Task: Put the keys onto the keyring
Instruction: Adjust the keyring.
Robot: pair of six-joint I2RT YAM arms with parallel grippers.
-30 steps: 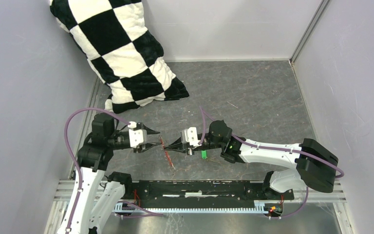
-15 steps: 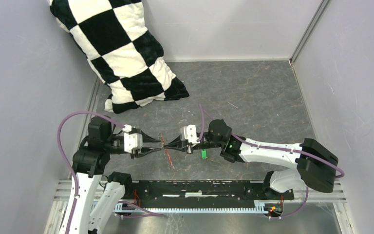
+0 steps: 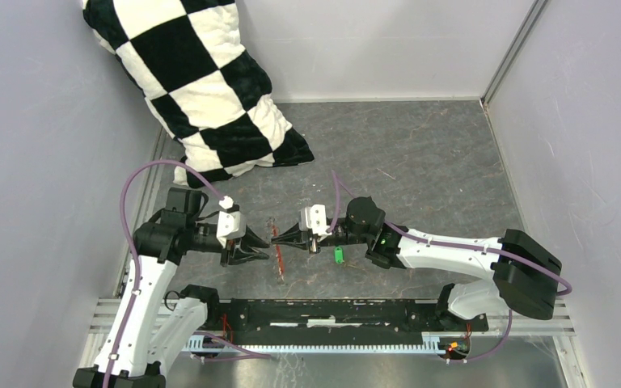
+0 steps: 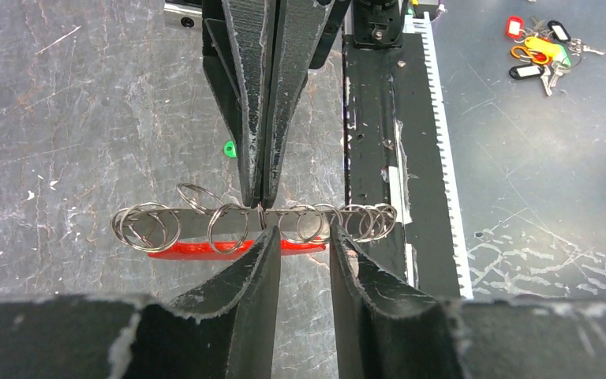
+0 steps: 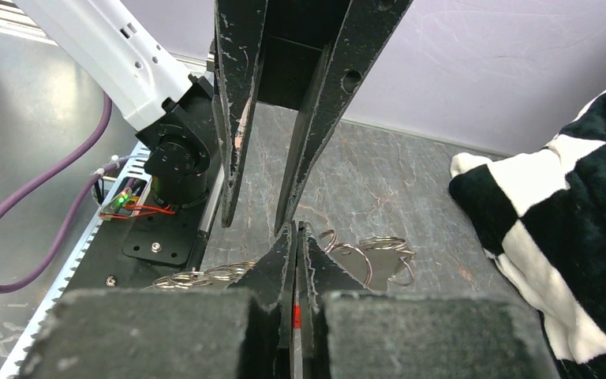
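Observation:
The keyring [image 4: 205, 250] is a bright red flat tag behind a silvery bar strung with several wire rings [image 4: 227, 225]; in the top view it hangs between the arms [image 3: 278, 259]. My right gripper [image 4: 261, 201] is shut on its middle, and red shows between the shut fingers [image 5: 296, 237]. My left gripper [image 4: 304, 235] faces it, jaws apart, its fingertips [image 4: 271, 237] just short of the rings, gripping nothing. A small green-headed key [image 3: 338, 255] lies on the floor under the right arm, also seen as a green spot [image 4: 230, 147].
A black-and-white checked pillow [image 3: 202, 81] leans in the back left corner. The black rail [image 3: 331, 311] with the arm bases runs along the near edge. A bunch of keys with coloured tags [image 4: 540, 55] lies beyond the rail. Grey walls enclose the floor.
The left arm has shifted its elbow outward, and its gripper sits lower, in front of the keyring, with narrower jaws. The red tag hangs more upright. The right gripper stays shut.

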